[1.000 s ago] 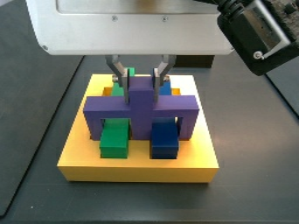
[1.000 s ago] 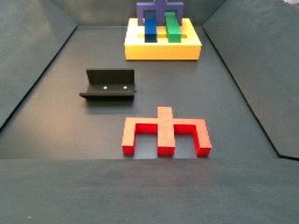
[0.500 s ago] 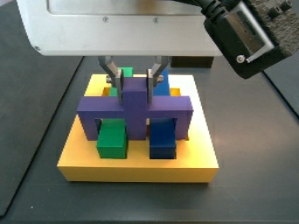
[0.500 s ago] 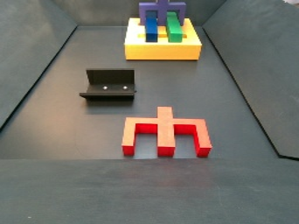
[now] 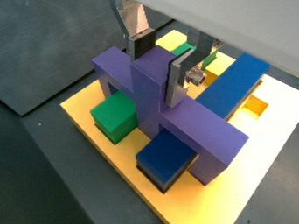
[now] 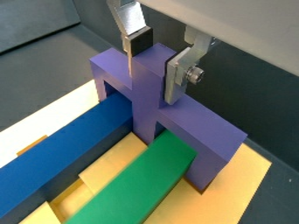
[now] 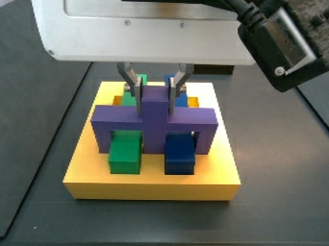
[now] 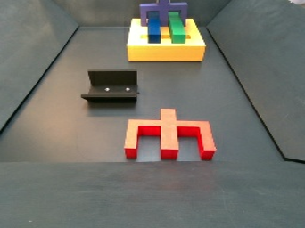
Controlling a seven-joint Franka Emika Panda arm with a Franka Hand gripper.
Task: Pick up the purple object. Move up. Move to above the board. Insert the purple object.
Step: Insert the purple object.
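The purple object point(image 7: 152, 117) is a cross-shaped arch sitting on the yellow board point(image 7: 154, 184), straddling a green block point(image 7: 125, 151) and a blue block point(image 7: 182, 152). My gripper point(image 7: 150, 85) hangs over the board with one finger on each side of the purple object's raised middle rib. Both wrist views show the fingers pressed against that rib point(image 5: 160, 70) point(image 6: 158, 66), so the gripper is shut on it. In a side view the purple object point(image 8: 161, 13) stands on the board point(image 8: 165, 52) at the far end.
A red cross-shaped piece point(image 8: 169, 136) lies on the dark floor in the foreground. The fixture point(image 8: 111, 86) stands on the floor to the left, between the red piece and the board. Dark walls slope up on both sides.
The gripper and the purple object stood slightly to one side half a second ago and are back where they were a second ago. The red piece and the fixture have not moved.
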